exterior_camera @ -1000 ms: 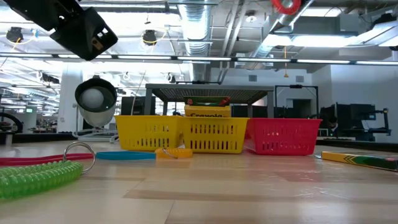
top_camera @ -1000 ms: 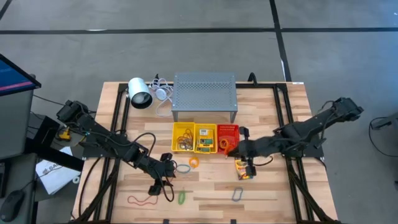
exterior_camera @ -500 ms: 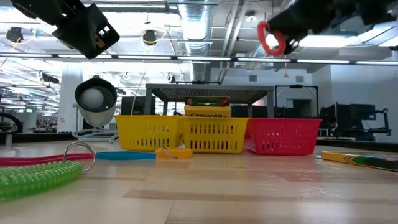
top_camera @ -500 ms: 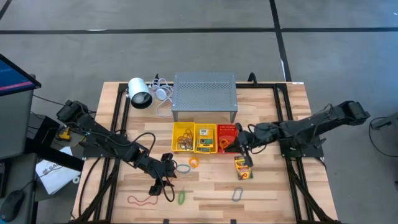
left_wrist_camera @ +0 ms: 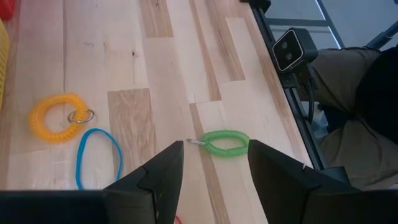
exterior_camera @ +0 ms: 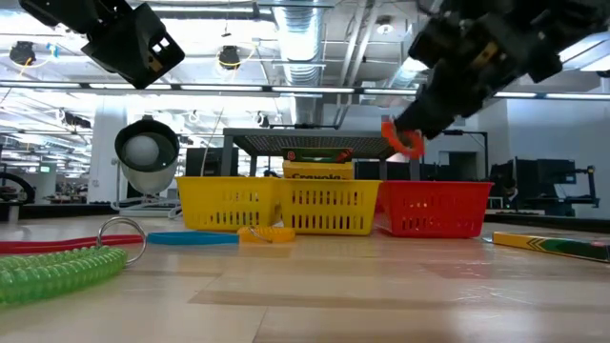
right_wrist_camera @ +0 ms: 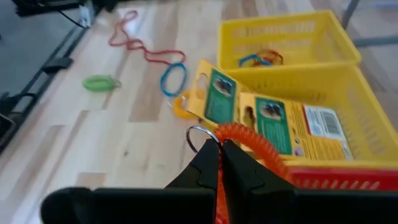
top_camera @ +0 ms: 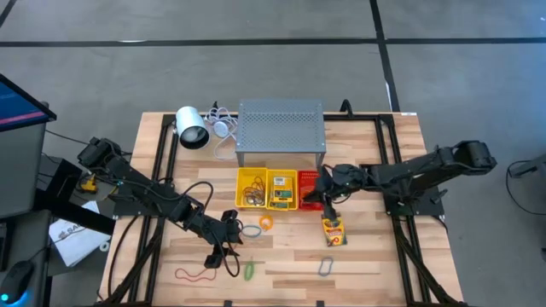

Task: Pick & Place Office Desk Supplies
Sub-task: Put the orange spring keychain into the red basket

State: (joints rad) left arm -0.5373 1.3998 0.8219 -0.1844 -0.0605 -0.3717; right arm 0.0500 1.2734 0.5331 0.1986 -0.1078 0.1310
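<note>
My right gripper is shut on an orange coil ring and hangs above the red basket, right of two yellow baskets. Crayon boxes stand in the middle yellow basket, and another crayon box lies flat on the table. My left gripper hovers open above the near left of the table. Below it lie a green coil, a yellow coil and a blue band. A red rubber band and a grey ring lie near the front edge. My right gripper pinches the orange coil between its two fingertips, close to the coil's metal key ring, which sticks out past the tips. The fingers slant down from the table's right side. The coil is lifted clear, above the red basket's rim.
A grey perforated metal stand stands behind the baskets, with a white cylindrical lamp to its left. Black rails run along both sides of the table. Bare wood lies in front of the baskets.
My right gripper has come down and moved a little toward the far edge, from above the crayon box on the table to just over the red basket. It has stayed shut on the orange coil, which came down with it.
</note>
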